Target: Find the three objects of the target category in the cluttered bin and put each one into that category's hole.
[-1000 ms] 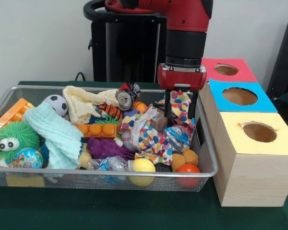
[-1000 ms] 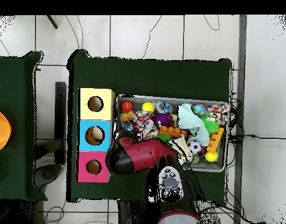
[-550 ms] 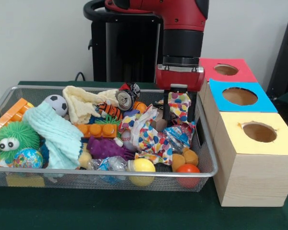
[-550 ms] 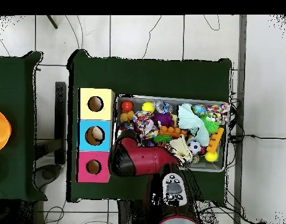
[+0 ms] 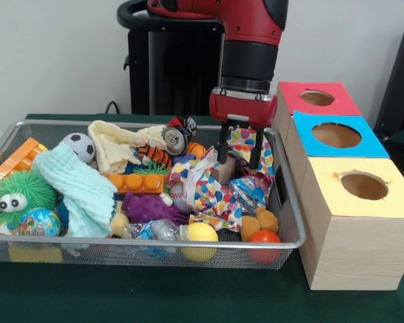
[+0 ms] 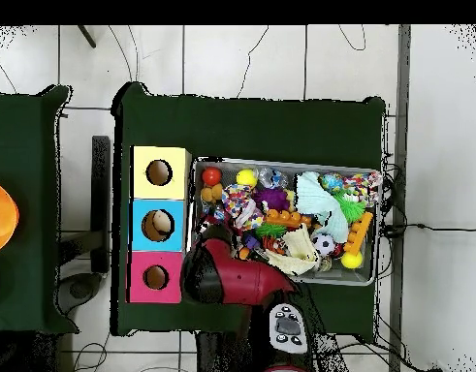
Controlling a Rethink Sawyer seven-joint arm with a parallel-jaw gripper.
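My gripper (image 5: 238, 161) hangs over the right end of the wire bin (image 5: 148, 240), its two fingers apart and gripping nothing. A polka-dot cloth (image 5: 209, 192) lies crumpled under it, and a fold of it stands up between the fingers. A small brown block (image 5: 222, 172) sits just under the left finger (image 5: 222, 145). Three boxes with round holes stand right of the bin: red (image 5: 293, 94), blue (image 5: 306, 138) and yellow (image 5: 337, 198). From overhead the red arm (image 6: 227, 276) hides the gripper. Something pale lies in the blue box's hole (image 6: 160, 225).
The bin holds a crushed can (image 5: 176, 138), a soccer ball (image 5: 79, 146), a pale yellow cloth (image 5: 118, 148), a mint cloth (image 5: 81, 188), orange bricks (image 5: 136, 182), a green fuzzy toy (image 5: 19, 195), a purple toy (image 5: 148, 208) and yellow, orange and red balls near the front rim.
The gripper has shifted left along the bin. Its fingers keep the same spread. The clutter lies as before.
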